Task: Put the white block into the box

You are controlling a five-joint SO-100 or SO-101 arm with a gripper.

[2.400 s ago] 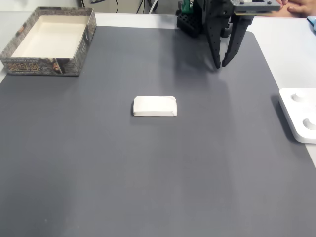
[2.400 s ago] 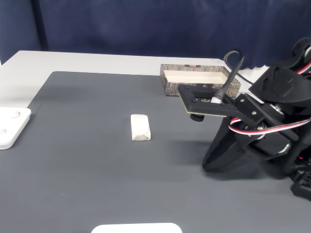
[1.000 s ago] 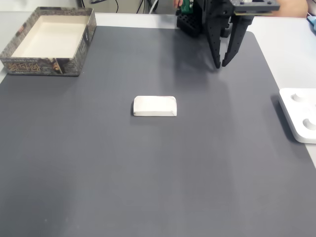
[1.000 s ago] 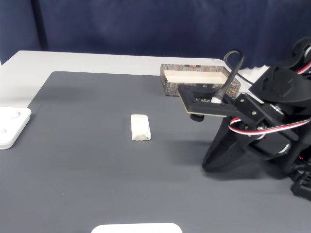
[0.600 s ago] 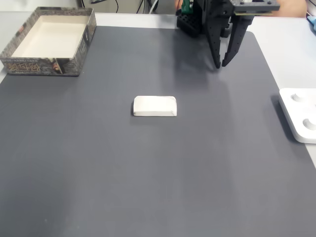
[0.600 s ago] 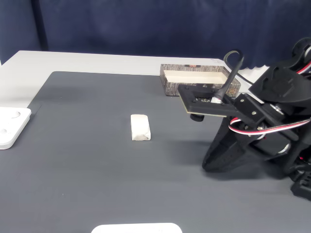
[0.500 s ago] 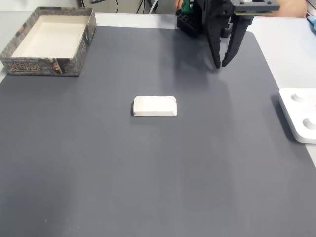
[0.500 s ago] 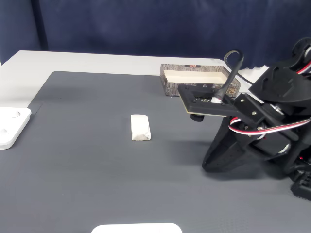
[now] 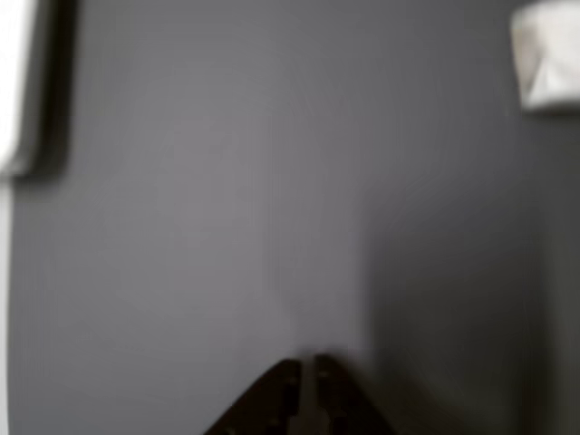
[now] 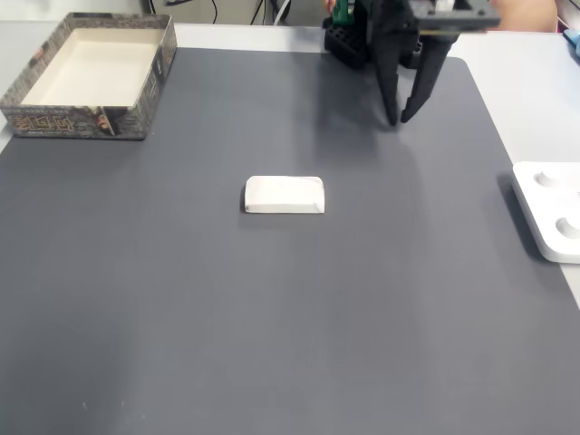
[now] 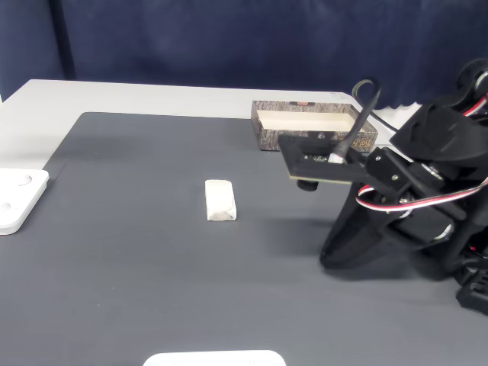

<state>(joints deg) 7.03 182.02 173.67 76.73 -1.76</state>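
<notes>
You have a pale counter [image 10: 535, 91] with a dark grey mat [image 10: 272, 317] spread over most of it. On the mat, in a fixed view, the white block [image 10: 285, 194] lies flat near the middle, long side running left to right. The box [image 10: 91, 74] sits at the mat's far left corner, cream inside and patterned outside, well apart from the block. At the right edge a flat white device [image 10: 551, 210] overlaps the mat's border. The arm's dark base [image 10: 349, 41] stands at the far edge.
</notes>
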